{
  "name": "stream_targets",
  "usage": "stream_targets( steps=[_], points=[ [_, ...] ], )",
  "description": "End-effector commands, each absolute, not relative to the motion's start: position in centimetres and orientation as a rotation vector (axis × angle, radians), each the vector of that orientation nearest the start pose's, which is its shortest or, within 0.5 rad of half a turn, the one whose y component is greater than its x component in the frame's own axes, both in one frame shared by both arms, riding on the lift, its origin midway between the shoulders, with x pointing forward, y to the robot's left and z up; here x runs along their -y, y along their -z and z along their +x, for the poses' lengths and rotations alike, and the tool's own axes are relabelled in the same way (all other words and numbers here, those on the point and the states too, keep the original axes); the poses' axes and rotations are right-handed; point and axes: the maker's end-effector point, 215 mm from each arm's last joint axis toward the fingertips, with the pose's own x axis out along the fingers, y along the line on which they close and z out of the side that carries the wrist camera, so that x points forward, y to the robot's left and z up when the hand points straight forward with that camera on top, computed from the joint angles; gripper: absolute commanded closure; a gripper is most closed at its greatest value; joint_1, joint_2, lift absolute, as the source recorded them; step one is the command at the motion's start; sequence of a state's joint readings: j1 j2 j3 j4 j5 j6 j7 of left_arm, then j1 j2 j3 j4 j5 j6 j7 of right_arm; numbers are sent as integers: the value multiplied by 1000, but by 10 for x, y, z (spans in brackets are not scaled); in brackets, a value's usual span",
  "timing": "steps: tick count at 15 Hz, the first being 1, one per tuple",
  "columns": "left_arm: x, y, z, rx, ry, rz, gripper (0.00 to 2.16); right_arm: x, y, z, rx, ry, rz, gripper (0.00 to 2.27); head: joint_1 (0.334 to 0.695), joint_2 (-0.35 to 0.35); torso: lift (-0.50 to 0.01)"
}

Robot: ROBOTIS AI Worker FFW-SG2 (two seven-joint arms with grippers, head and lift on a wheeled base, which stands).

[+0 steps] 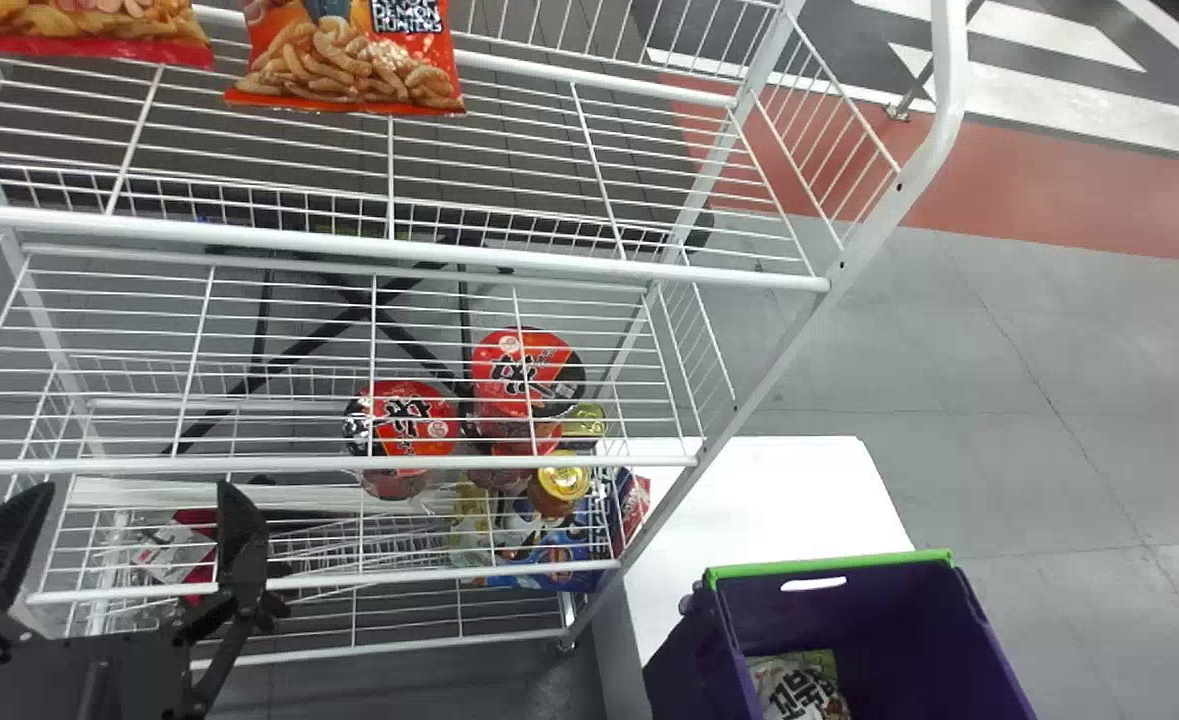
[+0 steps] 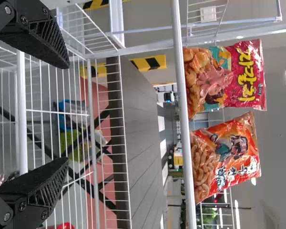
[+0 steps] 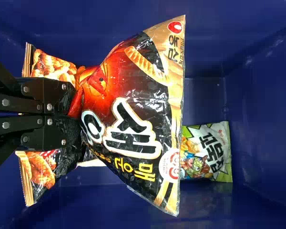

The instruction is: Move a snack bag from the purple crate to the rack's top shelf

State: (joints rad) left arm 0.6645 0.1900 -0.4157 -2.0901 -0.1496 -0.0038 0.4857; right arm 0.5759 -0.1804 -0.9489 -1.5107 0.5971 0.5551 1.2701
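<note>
Right hand (image 3: 77, 116): fingers pinching a black, red and gold plastic snack bag (image 3: 133, 105) inside the purple crate with a green rim strip (image 1: 874, 610). The bag is gathered tight at the grip and bulges out beyond the fingertips. Gold-edged packaging printed with snack pieces shows on either side of this hand; whether it belongs to the same bag cannot be told. Also in the crate: a green-and-white snack bag (image 3: 221, 152), partly covered by the held one in the wrist view. Crate walls surround the grip. A white worktop (image 1: 759, 500) shows beside the crate. Between crate and top shelf (image 1: 549, 262) of the white wire rack: the shelf's front rail and a slanted white upright (image 1: 779, 355). Part of that shelf is taken by a pinkish-red snack bag (image 2: 243, 74) and an orange snack bag (image 2: 233, 155), standing side by side. Lower in the rack, seen through wires: red-lidded bowls (image 1: 409, 415), a gold-lidded jar (image 1: 562, 482) and a blue package (image 1: 554, 560). Left hand (image 1: 135, 492): parked before the rack's lower tiers, fingers spread, nothing between them.
</note>
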Motion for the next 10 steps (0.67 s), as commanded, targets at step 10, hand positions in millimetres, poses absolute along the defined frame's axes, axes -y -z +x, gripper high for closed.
stream_targets(
  steps=[10],
  points=[
    [-128, 375, 354, -119, -32, 107, 137, 578, 597, 33, -1364, -54, 139, 2115, 695, -350, -177]
  ],
)
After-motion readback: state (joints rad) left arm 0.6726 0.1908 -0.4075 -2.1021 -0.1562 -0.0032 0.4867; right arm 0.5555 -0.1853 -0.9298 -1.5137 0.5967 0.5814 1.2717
